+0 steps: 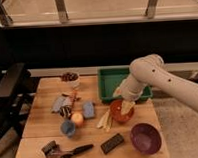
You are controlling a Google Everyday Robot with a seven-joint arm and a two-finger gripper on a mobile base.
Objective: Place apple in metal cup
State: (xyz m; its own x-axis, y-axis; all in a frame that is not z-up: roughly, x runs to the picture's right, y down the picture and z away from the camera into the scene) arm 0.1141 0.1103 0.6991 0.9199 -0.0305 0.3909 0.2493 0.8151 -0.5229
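The apple (77,119) is small, round and orange-yellow. It sits on the wooden table (39,121), left of centre and touching a small blue cup (68,128). A small dark cup (65,113), probably the metal cup, stands just behind the apple beside a grey-blue cloth (58,103). My gripper (126,107) hangs from the white arm (152,75) over the red-orange bowl (118,113), well to the right of the apple. It holds nothing that I can see.
A green tray (110,79) stands at the back right and a purple bowl (144,138) at the front right. Also on the table are a blue sponge (89,109), yellowish strips (105,122), a dark bar (112,143), a black-handled tool (71,151) and a white bowl of dark pieces (70,78).
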